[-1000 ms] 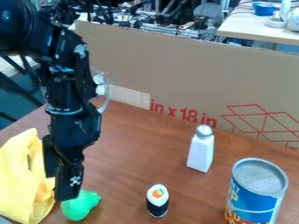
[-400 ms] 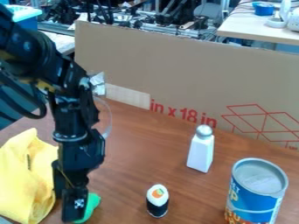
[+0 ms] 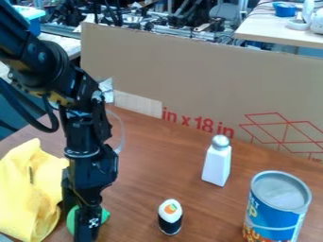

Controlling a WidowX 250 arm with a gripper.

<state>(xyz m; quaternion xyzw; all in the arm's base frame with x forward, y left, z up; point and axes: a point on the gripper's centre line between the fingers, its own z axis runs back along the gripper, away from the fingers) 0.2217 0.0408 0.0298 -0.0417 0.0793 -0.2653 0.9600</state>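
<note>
There is one end effector (image 3: 79,225), and it hangs low over one green toy (image 3: 71,221). Around it I count one yellow cloth (image 3: 26,184), one sushi toy (image 3: 170,217), one white shaker (image 3: 216,164) with a grey top, and one blue can (image 3: 276,203). Compared with the earlier frame, the end effector is a little more to the right, and the green toy now shows on both sides of it. The other things have stayed in their places. The end effector is open, but exactly how far, and whether it has hold of the toy, I cannot tell. It hides the middle of the toy. The cloth lies just beside it, on the left. To its right on the bench (image 3: 142,179) stands the sushi toy, then the shaker, farther back, and the can, well apart. A cardboard panel (image 3: 189,71) stands behind.
</note>
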